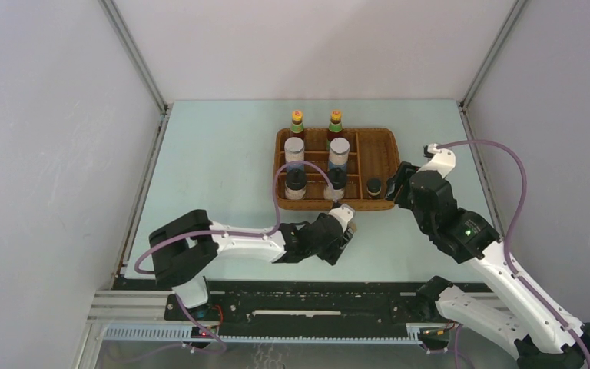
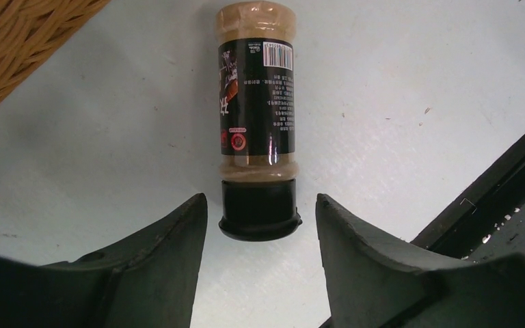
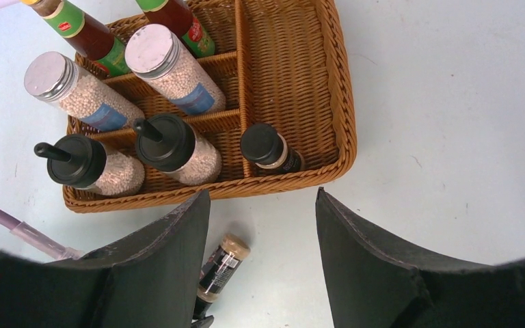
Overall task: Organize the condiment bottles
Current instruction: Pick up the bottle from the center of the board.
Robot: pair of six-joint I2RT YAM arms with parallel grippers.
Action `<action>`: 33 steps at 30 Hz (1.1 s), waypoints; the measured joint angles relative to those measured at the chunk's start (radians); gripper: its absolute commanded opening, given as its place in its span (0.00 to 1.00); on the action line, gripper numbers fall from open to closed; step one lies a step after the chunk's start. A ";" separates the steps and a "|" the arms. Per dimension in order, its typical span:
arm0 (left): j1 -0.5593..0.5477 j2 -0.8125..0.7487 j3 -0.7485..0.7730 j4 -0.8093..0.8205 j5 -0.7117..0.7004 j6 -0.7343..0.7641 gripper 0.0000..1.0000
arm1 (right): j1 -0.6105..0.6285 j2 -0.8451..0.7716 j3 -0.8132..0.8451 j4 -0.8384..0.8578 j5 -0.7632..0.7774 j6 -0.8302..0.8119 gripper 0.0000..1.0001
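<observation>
A tiny dark bottle (image 2: 256, 116) with a black cap lies on its side on the table in front of the wicker tray (image 1: 380, 146). My left gripper (image 2: 260, 208) is open, with its fingertips either side of the cap and not touching it. The same bottle shows in the right wrist view (image 3: 220, 270). My right gripper (image 3: 260, 205) is open and empty above the tray's near right corner. In the tray stand two yellow-capped sauce bottles (image 1: 297, 121), two silver-topped shakers (image 1: 295, 147), two black-capped white bottles (image 1: 296, 184) and the other tiny dark bottle (image 3: 266, 147).
The tray's right compartments (image 3: 287, 75) hold only the one tiny bottle. The left arm's purple cable (image 1: 280, 181) arches over the tray's front left part. A black rail (image 2: 492, 198) runs along the near table edge. White walls enclose the table on three sides.
</observation>
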 measured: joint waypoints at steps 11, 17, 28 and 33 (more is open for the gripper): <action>0.005 0.026 0.018 -0.011 0.032 0.011 0.43 | -0.010 0.009 0.000 0.010 -0.014 -0.002 0.66; 0.005 0.027 0.041 -0.033 0.034 0.018 0.34 | -0.014 0.008 0.000 0.010 -0.017 -0.004 0.66; 0.005 -0.039 0.042 -0.119 -0.022 0.027 0.29 | -0.015 -0.012 -0.002 0.009 -0.026 -0.023 0.66; 0.005 -0.090 0.066 -0.177 -0.045 0.040 0.25 | -0.013 -0.040 -0.035 0.008 -0.032 -0.038 0.65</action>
